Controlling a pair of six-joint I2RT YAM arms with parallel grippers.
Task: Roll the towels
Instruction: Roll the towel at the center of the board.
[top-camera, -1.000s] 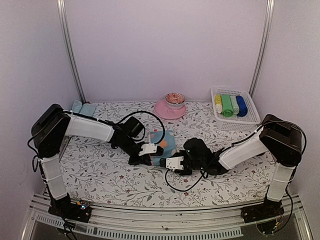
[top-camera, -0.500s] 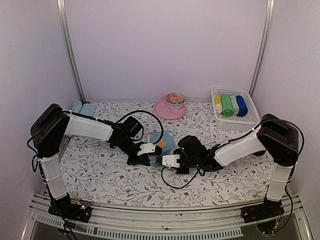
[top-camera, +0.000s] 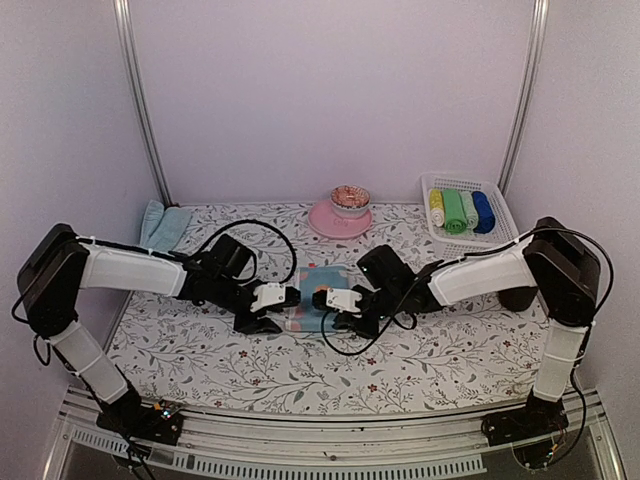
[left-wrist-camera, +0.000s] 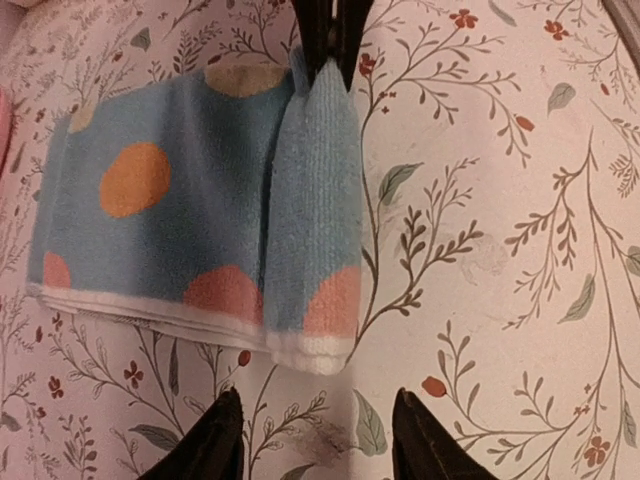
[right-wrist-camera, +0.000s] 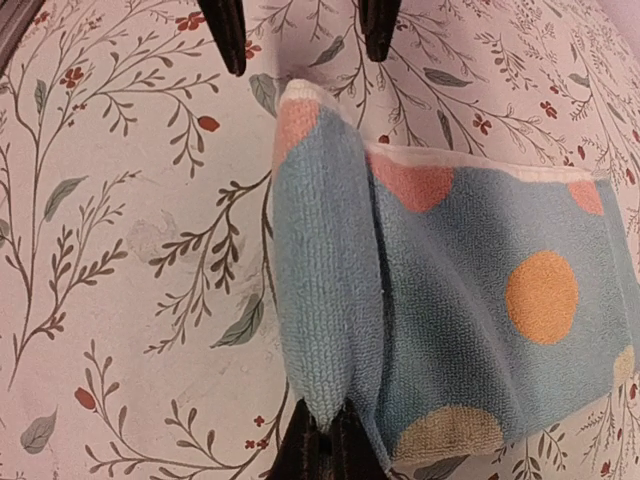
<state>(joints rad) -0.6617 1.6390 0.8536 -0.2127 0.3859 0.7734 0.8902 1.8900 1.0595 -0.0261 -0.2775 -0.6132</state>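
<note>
One of the towels (top-camera: 320, 282), pale blue with orange and pink dots, lies flat mid-table with one edge rolled into a short tube (left-wrist-camera: 312, 200). My right gripper (right-wrist-camera: 322, 448) is shut on the near end of that tube (right-wrist-camera: 318, 280); in the top view it (top-camera: 322, 303) sits at the towel's right side. My left gripper (left-wrist-camera: 318, 440) stands open just off the tube's other end, nothing between its fingers (left-wrist-camera: 222, 440); from above it (top-camera: 290, 308) is at the towel's left side. Another folded teal towel (top-camera: 165, 222) lies at the back left.
A pink plate (top-camera: 322, 222) carrying a small bowl (top-camera: 350, 196) stands at the back centre. A white basket (top-camera: 500, 228) at the back right holds yellow, green and blue rolled cloths (top-camera: 458, 210). The tabletop has a floral cover (top-camera: 200, 350).
My left gripper has opened and let go of the towel's rolled edge, backing off its end. My right gripper has closed on the other end. My left arm has shifted left.
</note>
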